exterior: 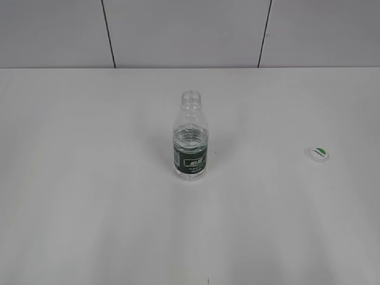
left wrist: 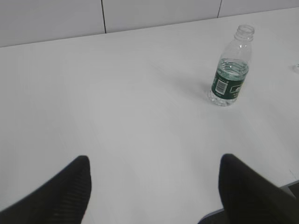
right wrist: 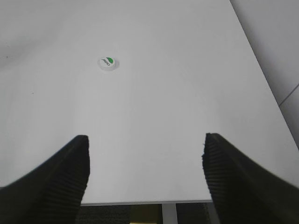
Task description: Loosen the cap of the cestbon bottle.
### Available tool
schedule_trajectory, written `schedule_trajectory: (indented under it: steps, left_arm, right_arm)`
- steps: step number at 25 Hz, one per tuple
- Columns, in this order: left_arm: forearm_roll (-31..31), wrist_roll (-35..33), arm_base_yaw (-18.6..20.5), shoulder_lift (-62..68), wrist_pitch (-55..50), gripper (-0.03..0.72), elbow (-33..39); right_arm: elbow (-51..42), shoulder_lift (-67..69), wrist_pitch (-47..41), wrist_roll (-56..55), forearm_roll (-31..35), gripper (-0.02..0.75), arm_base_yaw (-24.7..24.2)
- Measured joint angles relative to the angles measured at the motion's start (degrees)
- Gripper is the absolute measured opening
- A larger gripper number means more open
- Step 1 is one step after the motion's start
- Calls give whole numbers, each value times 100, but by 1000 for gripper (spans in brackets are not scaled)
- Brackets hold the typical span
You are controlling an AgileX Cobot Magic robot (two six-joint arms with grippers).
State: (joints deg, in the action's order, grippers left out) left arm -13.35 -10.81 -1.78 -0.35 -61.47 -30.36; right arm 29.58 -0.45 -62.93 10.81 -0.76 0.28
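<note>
The cestbon bottle stands upright in the middle of the white table, clear with a dark green label, its threaded neck open with no cap on it. It also shows in the left wrist view at the upper right. The cap, white with a green mark, lies on the table to the right of the bottle, and shows in the right wrist view. My left gripper is open and empty, far from the bottle. My right gripper is open and empty near the table's right edge, short of the cap. Neither gripper shows in the exterior view.
The white table runs back to a grey panelled wall. Its right edge shows under my right gripper, and its back edge runs along the upper right of the right wrist view.
</note>
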Motion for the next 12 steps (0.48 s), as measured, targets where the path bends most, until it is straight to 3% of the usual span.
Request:
schedule_trajectory:
  steps: [12]
  left_arm:
    - [0, -2, 0, 0, 0, 519, 0]
  right_arm:
    - [0, 0, 7, -19, -6, 575, 0]
